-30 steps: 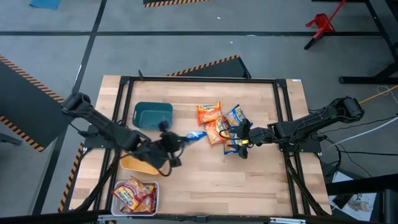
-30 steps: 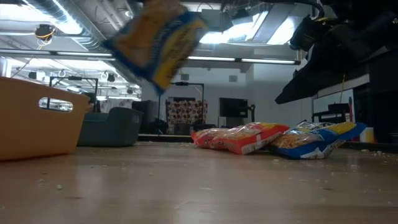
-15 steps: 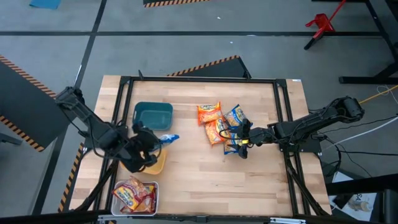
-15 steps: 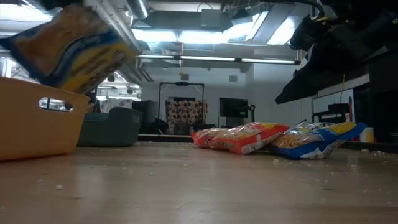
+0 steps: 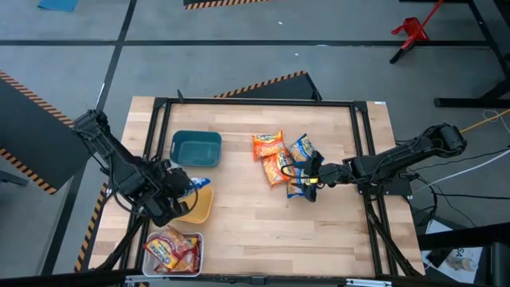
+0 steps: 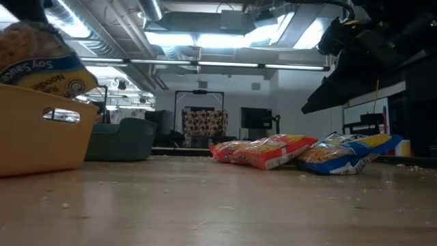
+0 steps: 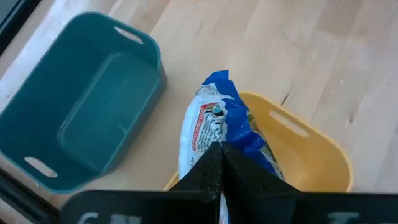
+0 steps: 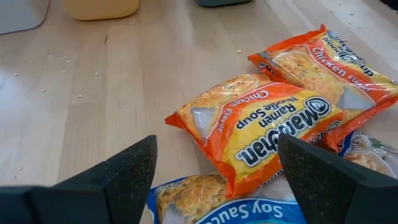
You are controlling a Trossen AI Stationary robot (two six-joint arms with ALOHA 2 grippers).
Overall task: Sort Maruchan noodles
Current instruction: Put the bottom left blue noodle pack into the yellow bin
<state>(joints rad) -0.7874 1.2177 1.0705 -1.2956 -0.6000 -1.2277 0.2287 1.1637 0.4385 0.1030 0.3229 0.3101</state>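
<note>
My left gripper point(image 5: 180, 190) is shut on a blue Maruchan noodle packet point(image 7: 211, 121) and carries it over the yellow tray point(image 5: 201, 209); the low view shows the packet point(image 6: 41, 58) above the tray's wall point(image 6: 37, 140). Two orange packets point(image 5: 268, 146) point(image 5: 279, 168) and two blue ones point(image 5: 302, 148) point(image 5: 298, 190) lie flat mid-table. My right gripper point(image 5: 307, 181) stands open just above them, its fingers point(image 8: 127, 171) wide apart over an orange packet point(image 8: 261, 127) and a blue one point(image 8: 236, 205). My left gripper pinches one end of the blue packet point(image 7: 216, 142) between its two shut fingers point(image 7: 214, 171), which slant downward. The rest of the packet sticks out beyond the fingertips, lifted clear, over the yellow tray's rim point(image 7: 273, 115).
A teal tray point(image 5: 196, 148) stands just beyond the yellow one. A white tray point(image 5: 173, 251) with red-pink packets sits at the near left corner. Bare wood lies between the trays and the packet pile and along the near edge.
My left gripper has swung toward the table's left edge, from the middle of the table to above the yellow tray, turning and tipping as it went. The blue packet has travelled with it, still pinched and clear of the table.
</note>
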